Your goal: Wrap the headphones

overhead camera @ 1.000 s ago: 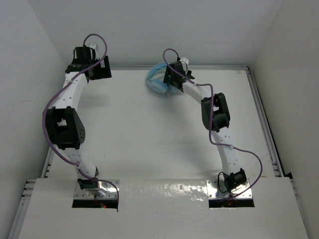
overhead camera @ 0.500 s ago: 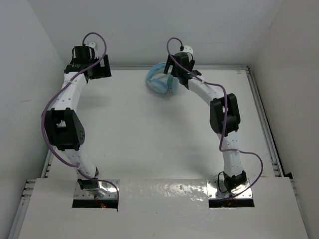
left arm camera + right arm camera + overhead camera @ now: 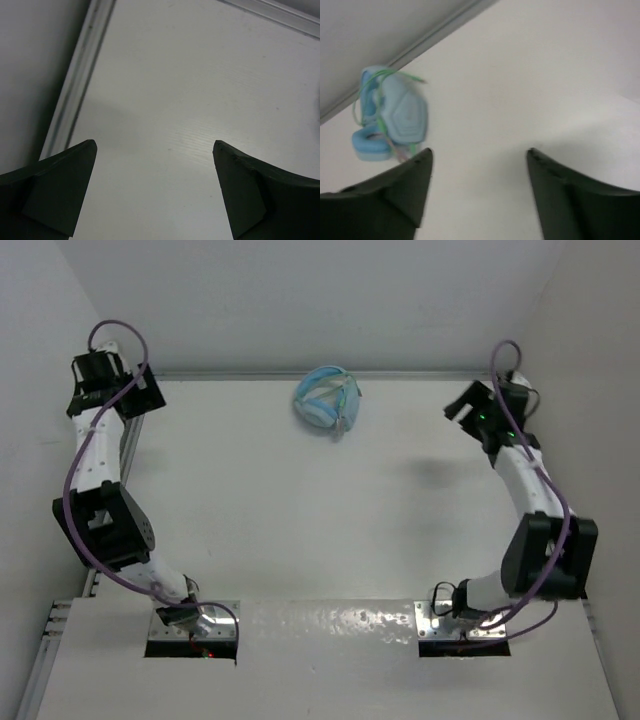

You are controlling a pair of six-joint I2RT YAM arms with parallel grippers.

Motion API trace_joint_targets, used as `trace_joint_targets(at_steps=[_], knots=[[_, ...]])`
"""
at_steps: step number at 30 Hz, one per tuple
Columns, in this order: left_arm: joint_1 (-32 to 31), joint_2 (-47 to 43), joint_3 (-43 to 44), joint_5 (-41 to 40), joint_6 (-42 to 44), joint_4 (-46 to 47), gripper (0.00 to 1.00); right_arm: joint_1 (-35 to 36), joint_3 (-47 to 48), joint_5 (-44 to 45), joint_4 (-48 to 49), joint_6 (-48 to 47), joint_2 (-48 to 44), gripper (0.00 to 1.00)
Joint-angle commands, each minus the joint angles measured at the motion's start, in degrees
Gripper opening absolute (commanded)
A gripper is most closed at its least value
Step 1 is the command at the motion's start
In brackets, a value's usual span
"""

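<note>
The light blue headphones [image 3: 327, 400] lie folded at the far middle of the table, with the thin pale green cable wound around them. They also show in the right wrist view [image 3: 395, 112], upper left. My right gripper [image 3: 462, 410] is open and empty at the far right, well clear of the headphones. In its own view [image 3: 479, 150] only bare table lies between its fingers. My left gripper [image 3: 135, 400] is open and empty at the far left corner. Its own view [image 3: 155, 145] shows bare table between the fingers.
A metal rail [image 3: 75, 75] runs along the table's left edge beside my left gripper. Another rail [image 3: 530, 490] runs along the right edge. White walls enclose the table at the back and both sides.
My right gripper has let go of the headphones and swung away to the far right. My left gripper has moved left to the table's corner. The headphones stay at the far middle.
</note>
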Motion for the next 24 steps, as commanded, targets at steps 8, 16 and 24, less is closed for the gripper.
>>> trace_joint_targets(at_steps=[8,16,24], knots=[[7.97,-11.12,-15.03,1.31,3.56,2.56,1.0,-20.79,-18.28,4.68,-20.91,-3.84,-24.13,0.99],[7.97,-16.48,-19.79,2.1,3.92,3.18,1.0,-20.53,-17.08,18.46,-21.24,11.28,-30.56,0.99],[8.06,-19.83,-22.34,4.3,3.65,3.79,1.0,-20.17,-17.06,20.34,-21.43,15.06,-31.62,0.99]])
